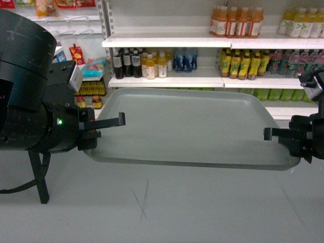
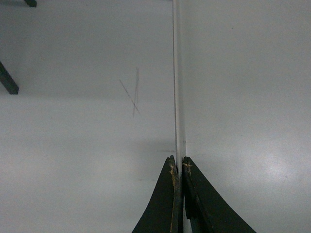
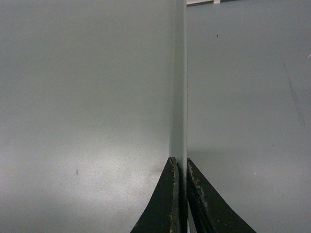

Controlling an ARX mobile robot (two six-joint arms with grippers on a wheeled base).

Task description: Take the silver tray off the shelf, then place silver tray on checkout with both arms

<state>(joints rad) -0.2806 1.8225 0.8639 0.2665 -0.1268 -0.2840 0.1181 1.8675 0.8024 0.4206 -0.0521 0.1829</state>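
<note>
My wrist views alone show both pincers, left gripper point(image 2: 178, 167) and right gripper point(image 3: 181, 162), clamped on the silver tray point(image 1: 192, 124) rim. Tray: plain matte grey-green, 2 ends held.

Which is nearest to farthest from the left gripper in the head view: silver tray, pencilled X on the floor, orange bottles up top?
1. silver tray: held in the left gripper.
2. pencilled X: below, on the floor.
3. orange bottles: top shelf, right of centre.

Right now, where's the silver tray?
Head view centre: the silver tray hangs above the grey floor, gripped at its ends by the left gripper and right gripper, shelves behind.
</note>
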